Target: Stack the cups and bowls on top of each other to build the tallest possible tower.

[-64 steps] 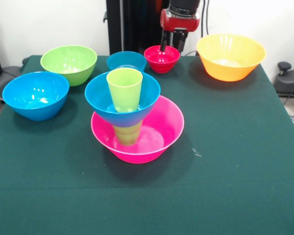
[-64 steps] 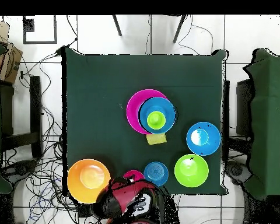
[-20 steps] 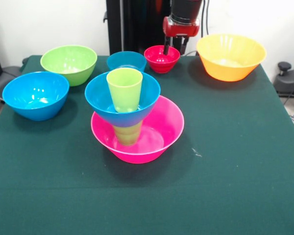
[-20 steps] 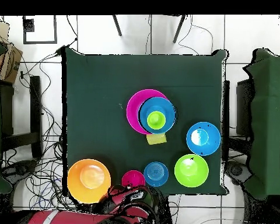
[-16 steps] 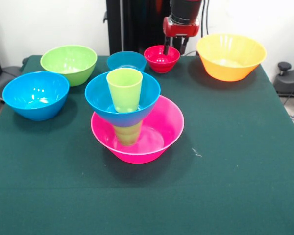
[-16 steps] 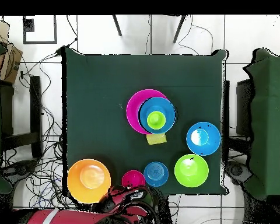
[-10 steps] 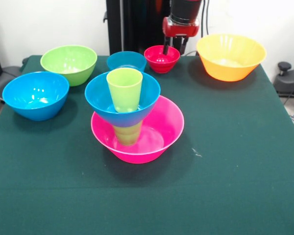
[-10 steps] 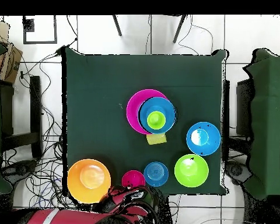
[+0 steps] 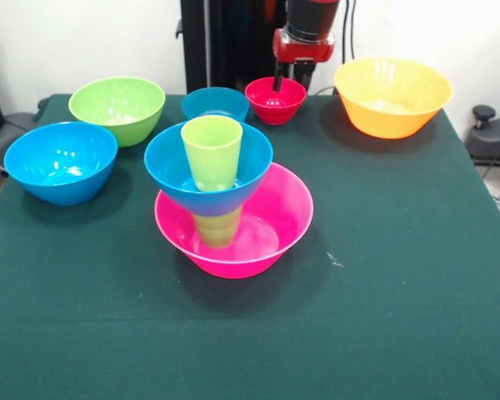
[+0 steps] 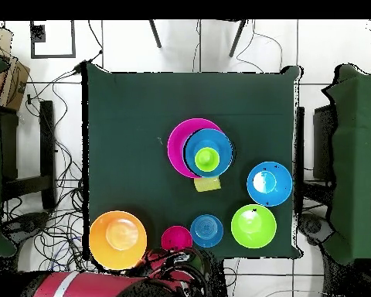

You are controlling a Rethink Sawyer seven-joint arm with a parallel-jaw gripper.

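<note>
1. On the left in the front view, we see a shiny round blue plastic bowl (image 9: pixel 61 161) sitting alone on the dark green table cloth (image 9: pixel 400 275).
2. Just behind it sits a shiny round light green plastic bowl (image 9: pixel 117 109), also alone.
3. In the middle stands the tower (image 9: pixel 221 208). A wide pink plastic bowl (image 9: pixel 271 225) is at the bottom, a yellowish see-through plastic cup (image 9: pixel 217 228) stands inside it, a second blue plastic bowl (image 9: pixel 171 171) rests on that cup, and a light green plastic cup (image 9: pixel 212 152) stands on top.
4. We think the tower could tip. The blue bowl balances on one thin cup and seems to sit a bit off to the left. A bump or a heavy drop could knock it all over.
5. Behind the tower sits a small blue plastic bowl (image 9: pixel 214 104).
6. Next to it is a small red plastic bowl (image 9: pixel 274 101). It could slip or fall if it is only pinched by its thin edge.
7. The red and black gripper (image 9: pixel 292 79) hangs straight down from above, right at the red bowl's back edge. One finger looks dipped inside the bowl. We cannot tell if the gripper is squeezing the edge or is loose.
8. On the far right sits a big orange plastic bowl (image 9: pixel 392 96), well away from the tower.
</note>
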